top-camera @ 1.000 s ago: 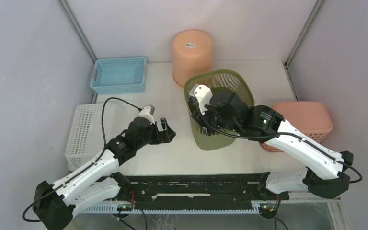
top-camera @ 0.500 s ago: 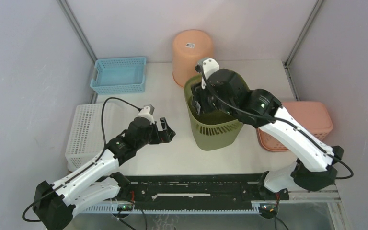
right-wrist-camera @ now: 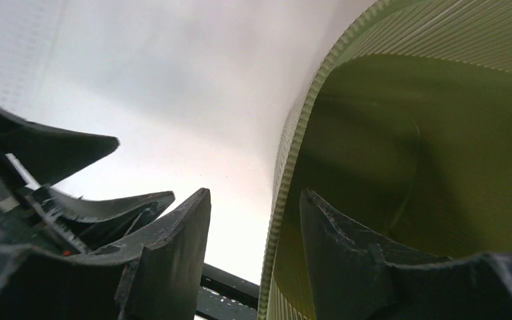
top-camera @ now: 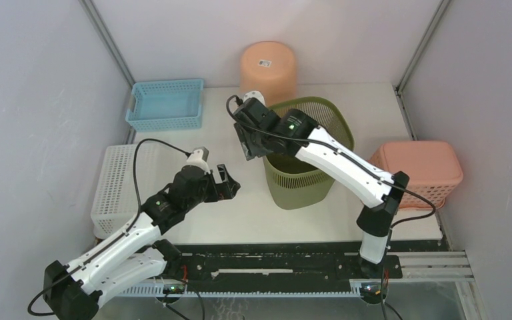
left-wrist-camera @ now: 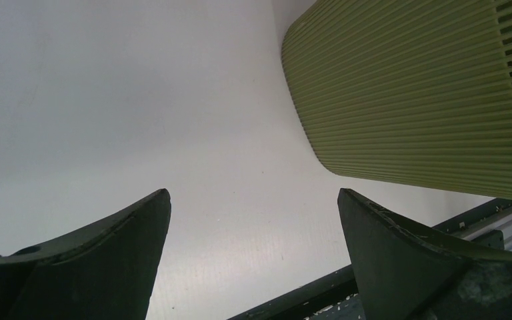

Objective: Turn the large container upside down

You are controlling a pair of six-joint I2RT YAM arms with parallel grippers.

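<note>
The large container is an olive-green ribbed bin standing upright, mouth up, in the middle of the table. My right gripper hangs at its left rim. In the right wrist view the right gripper is open and straddles the rim of the bin, one finger inside and one outside, with a gap showing on the outer side. My left gripper is open and low over the table, left of the bin. In the left wrist view the left gripper holds nothing and the bin's wall is ahead to the right.
An orange bin stands upside down behind the green one. A blue basket sits at the back left, a white basket at the left edge and a pink basket upside down on the right. A black rail runs along the front.
My right gripper has moved left to the bin's left rim, its jaws a little wider. The bin stands as before. The left arm shifted slightly.
</note>
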